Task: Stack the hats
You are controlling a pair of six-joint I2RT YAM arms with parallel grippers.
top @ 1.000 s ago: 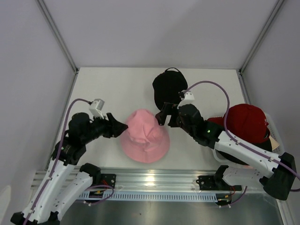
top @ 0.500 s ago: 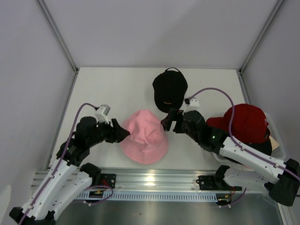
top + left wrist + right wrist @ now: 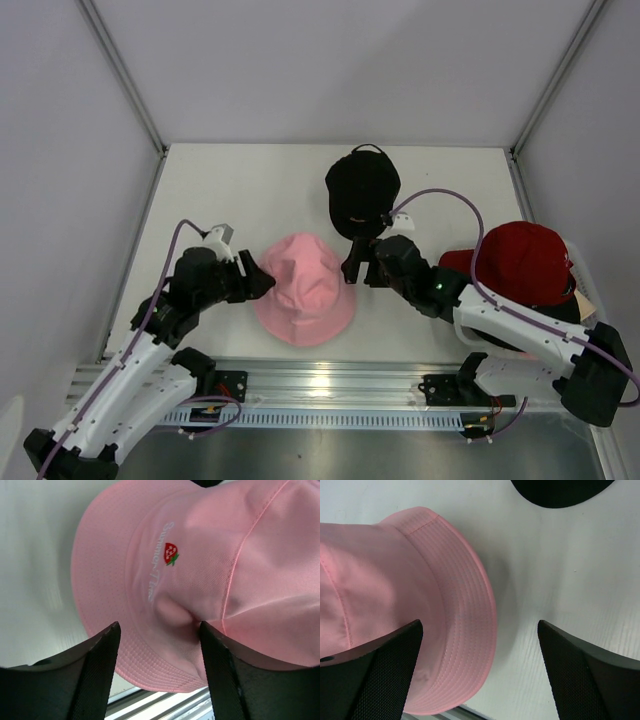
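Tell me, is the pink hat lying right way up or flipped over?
Right way up: the pink hat shows its domed crown on top, brim spread on the table around it.

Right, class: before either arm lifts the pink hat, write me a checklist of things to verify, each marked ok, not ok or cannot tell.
1. Left gripper open, with a fold of the pink hat between its fingers: ok.
2. Right gripper open wide at the hat's brim, one finger over the brim and the other over bare table: ok.
3. Pink hat gripped firmly: not ok, neither gripper is shut on it.
4. Black cap lies apart from the pink hat: ok.
5. What sits under the red cap at the right edge: cannot tell.
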